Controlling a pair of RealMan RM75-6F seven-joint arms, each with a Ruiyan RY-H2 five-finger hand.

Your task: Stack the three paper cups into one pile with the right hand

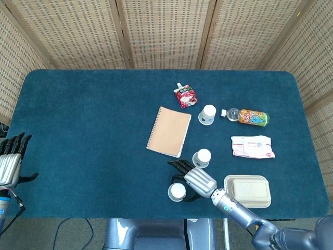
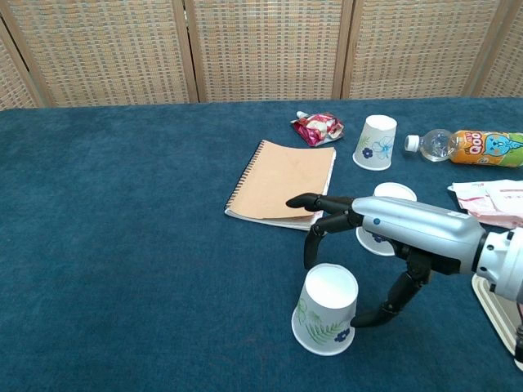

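Near cup [image 2: 325, 309] between right hand's thumb and fingers

Paper cups, 3 total: near cup [image 1: 177, 191], middle cup [image 1: 202, 157], far cup [image 1: 207, 114], all upside down, none stacked. Spiral notebook [image 1: 169, 131], 1, tan cover. Red snack pouch [image 1: 184, 96], 1. Drink bottle [image 1: 245, 116], 1, lying on its side, orange label. Wet-wipes pack [image 1: 253, 146], 1, pink & white. Beige lidded container [image 1: 248, 190], 1. Robot hands, 2: left robot hand [image 1: 10, 159], right robot hand [image 1: 195, 180]. Table [image 1: 83, 120], 1, blue cloth.
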